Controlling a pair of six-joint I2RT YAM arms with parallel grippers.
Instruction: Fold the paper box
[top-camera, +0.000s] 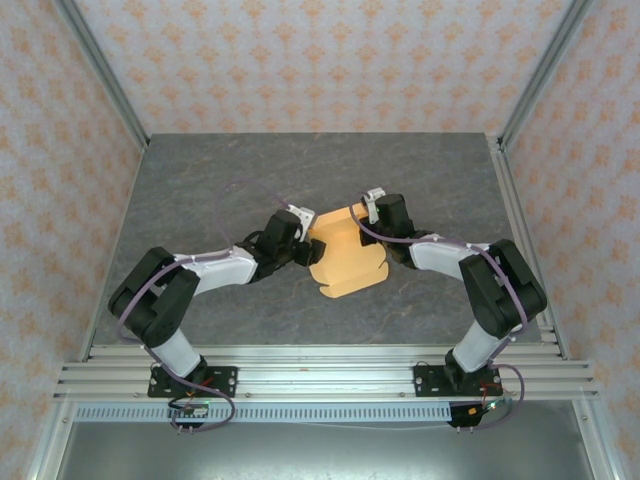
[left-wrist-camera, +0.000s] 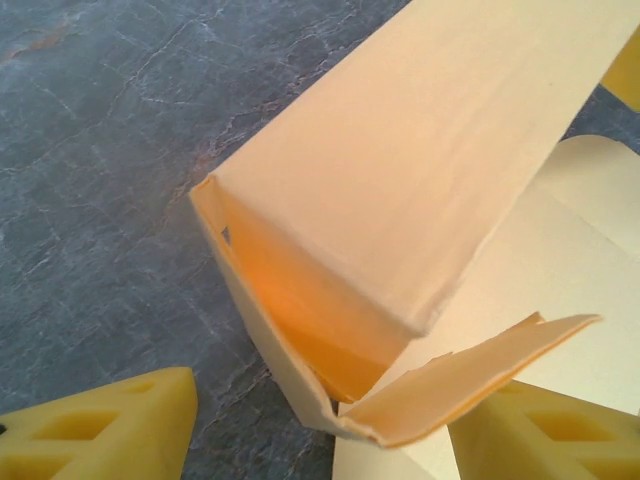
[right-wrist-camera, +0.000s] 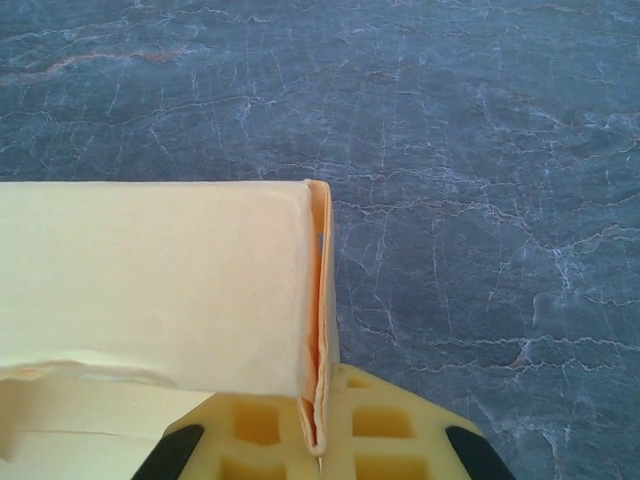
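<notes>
Top external: the paper box (top-camera: 345, 262) is laid at table (top-camera: 200, 200) ctr. The right gripper (right-wrist-camera: 318, 440) is clamped on its folded edge. The left gripper (left-wrist-camera: 325, 425) is spread apart around a flap (left-wrist-camera: 470, 370). Thin, light card, probably easily creased, so it is best gripped at folds.

- The top external camera is looking down from above and behind the arm bases (top-camera: 195, 380), taking in the whole counter (top-camera: 200, 200) from afar.
- Both wrist cameras are facing down — very close to the paper box (left-wrist-camera: 400, 180).
- All three are sharing that box and surrounding counter.
</notes>
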